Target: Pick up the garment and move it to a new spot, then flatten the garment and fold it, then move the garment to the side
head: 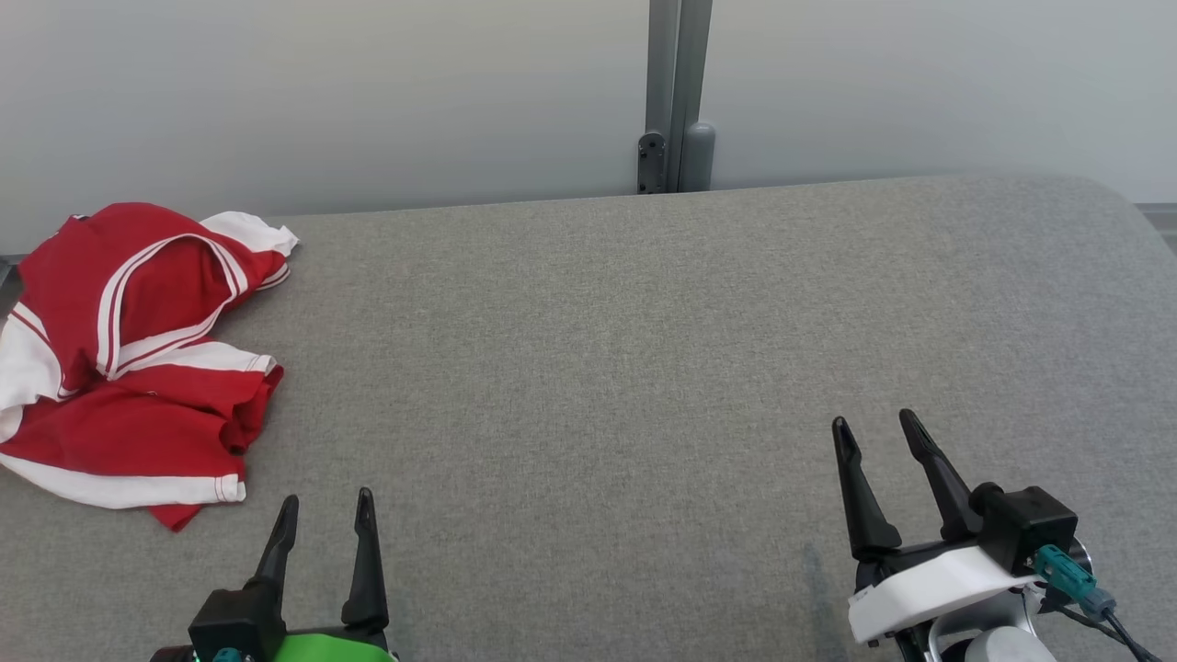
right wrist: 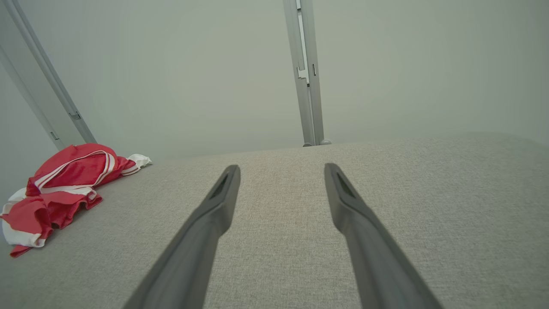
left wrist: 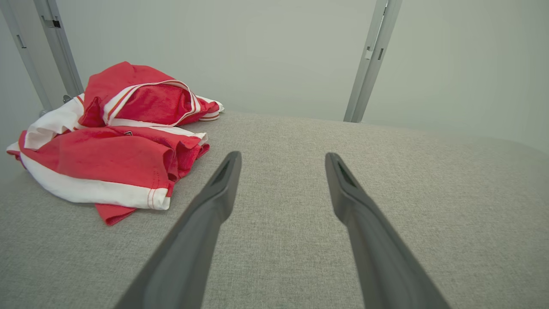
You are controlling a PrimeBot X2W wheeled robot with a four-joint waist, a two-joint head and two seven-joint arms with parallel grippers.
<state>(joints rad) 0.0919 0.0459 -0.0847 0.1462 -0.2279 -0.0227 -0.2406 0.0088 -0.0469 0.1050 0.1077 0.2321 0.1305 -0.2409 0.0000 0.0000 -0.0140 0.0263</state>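
The garment (head: 129,359) is a red piece with white bands and stripes, lying crumpled at the far left of the grey fabric surface (head: 625,368). It also shows ahead and to the left as the garment (left wrist: 116,137) in the left wrist view, and far off to the left as the garment (right wrist: 60,189) in the right wrist view. My left gripper (head: 326,510) stands open just right of and nearer than the garment, holding nothing. At the lower right my right gripper (head: 874,428) is open and empty, well away from the cloth.
A pale wall runs behind the surface, with a grey metal post (head: 676,92) at its back edge. Another post (left wrist: 371,60) shows in the left wrist view. The surface's rounded right corner (head: 1117,207) lies beyond the right gripper.
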